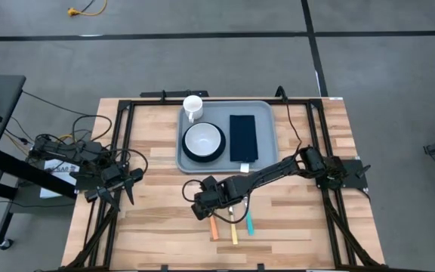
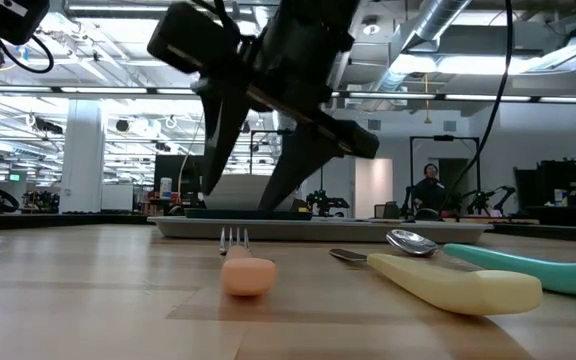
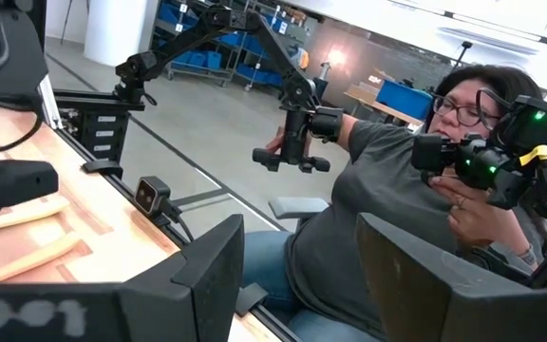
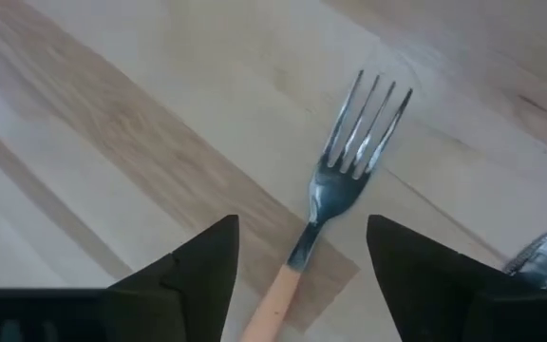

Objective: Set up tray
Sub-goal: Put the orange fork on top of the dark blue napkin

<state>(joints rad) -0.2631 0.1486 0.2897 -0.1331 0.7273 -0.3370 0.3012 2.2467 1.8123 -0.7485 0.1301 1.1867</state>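
The grey-blue tray (image 1: 266,113) lies at the table's far middle. It holds a white mug (image 1: 192,106), a white bowl (image 1: 204,140) on a dark plate, and a dark rectangular item (image 1: 243,137). Near the table's front lie an orange-handled fork (image 4: 349,142) (image 2: 238,262), a yellow-handled spoon (image 2: 448,278) and a teal-handled utensil (image 2: 533,265). My right gripper (image 4: 302,230) (image 1: 205,201) is open and hovers over the fork, one finger on either side of its neck, touching nothing. My left gripper (image 3: 297,275) is open and waits at the table's left edge (image 1: 115,180).
Bare wood lies to the left and right of the utensils. Black frame rails (image 1: 123,151) run along both sides of the table. A person (image 3: 378,218) sits beyond the table's front side, in the left wrist view.
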